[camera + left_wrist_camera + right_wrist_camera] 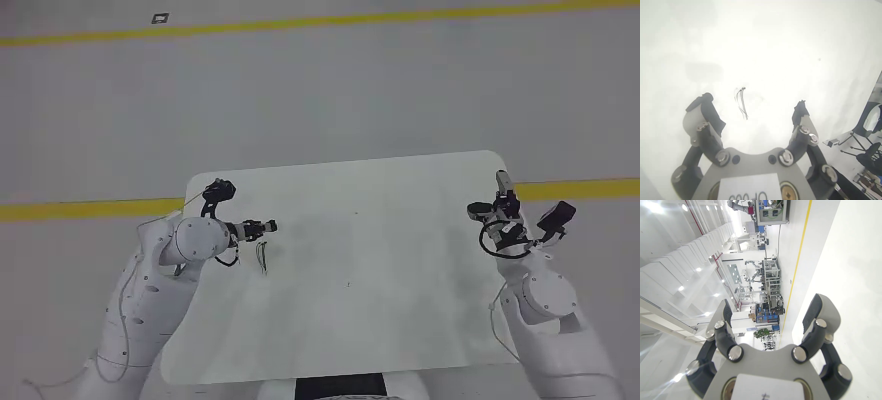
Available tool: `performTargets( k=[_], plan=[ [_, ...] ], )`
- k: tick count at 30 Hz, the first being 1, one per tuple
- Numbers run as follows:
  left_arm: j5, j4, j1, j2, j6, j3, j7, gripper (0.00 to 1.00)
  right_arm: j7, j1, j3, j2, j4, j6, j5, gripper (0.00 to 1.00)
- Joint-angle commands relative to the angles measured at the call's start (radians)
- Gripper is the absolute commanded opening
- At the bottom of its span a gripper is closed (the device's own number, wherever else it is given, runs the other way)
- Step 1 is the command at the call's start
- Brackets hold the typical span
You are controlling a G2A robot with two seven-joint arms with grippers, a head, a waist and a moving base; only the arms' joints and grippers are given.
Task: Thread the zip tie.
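From above, the white surface (400, 300) took up the middle of the frame, with an arm at each side of it. The left hand (265, 228) sat over the left part of the surface and pointed toward the right of the frame. Just below it in the frame lay the zip ties (262, 258), a small bunch of thin dark strands loose on the surface and close to the hand, though I could not tell whether they touched it. The right hand (492, 195) was at the far right edge of the surface, well apart from the zip ties, pointing toward the top of the frame. A yellow line (300, 22) ran across the floor along the top of the frame, and another one crossed behind the surface.

The left wrist camera showed the left hand (753, 108) with its two dark-padded fingers (705, 108) spread wide, holding nothing. The zip ties (742, 103) lay on the surface (791, 37) in the gap ahead of it, nearer to one finger than the other and touching neither. Their small heads pointed away from the hand, and the tails ran together toward it. A dark speck (819, 59) marked the surface farther out.

The right wrist camera showed the right hand (770, 311) with its fingers (814, 308) also wide apart and holding nothing. It was aimed out past the edge of the surface (857, 256) into a bright hall, where a yellow line (798, 256) ran along the floor beside machine frames.
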Motion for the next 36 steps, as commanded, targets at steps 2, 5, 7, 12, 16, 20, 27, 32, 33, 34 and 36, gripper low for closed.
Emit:
performTargets(
  k=[2,5,7,12,16,20,27,32,33,34,36],
  plan=[
    [0.000,0.000,0.000,0.000,0.000,0.000,0.000,1.00,0.000,0.000,0.000,0.000,0.000,0.000,0.000,1.00],
    [0.000,0.000,0.000,0.000,0.000,0.000,0.000,1.00,0.000,0.000,0.000,0.000,0.000,0.000,0.000,1.00],
    [0.000,0.000,0.000,0.000,0.000,0.000,0.000,1.00,0.000,0.000,0.000,0.000,0.000,0.000,0.000,1.00],
    [0.057,-0.021,0.003,0.003,0.000,0.013,-0.012,1.00,0.000,0.000,0.000,0.000,0.000,0.000,0.000,1.00],
    [0.161,-0.068,-0.002,0.003,0.000,0.024,-0.166,1.00,0.000,0.000,0.000,0.000,0.000,0.000,0.000,1.00],
    [0.259,-0.088,-0.023,-0.015,0.000,0.038,-0.277,1.00,0.000,0.000,0.000,0.000,0.000,0.000,0.000,1.00],
    [0.339,0.012,-0.059,-0.061,0.000,0.097,-0.277,1.00,0.000,0.000,0.000,0.000,0.000,0.000,0.000,1.00],
    [0.339,0.012,-0.059,-0.061,0.000,0.097,-0.277,1.00,0.000,0.000,0.000,0.000,0.000,0.000,0.000,1.00],
    [0.339,0.012,-0.059,-0.061,0.000,0.097,-0.277,1.00,0.000,0.000,0.000,0.000,0.000,0.000,0.000,1.00],
    [0.339,0.012,-0.059,-0.061,0.000,0.097,-0.277,1.00,0.000,0.000,0.000,0.000,0.000,0.000,0.000,1.00],
    [0.339,0.012,-0.059,-0.061,0.000,0.097,-0.277,1.00,0.000,0.000,0.000,0.000,0.000,0.000,0.000,1.00]
  ],
)
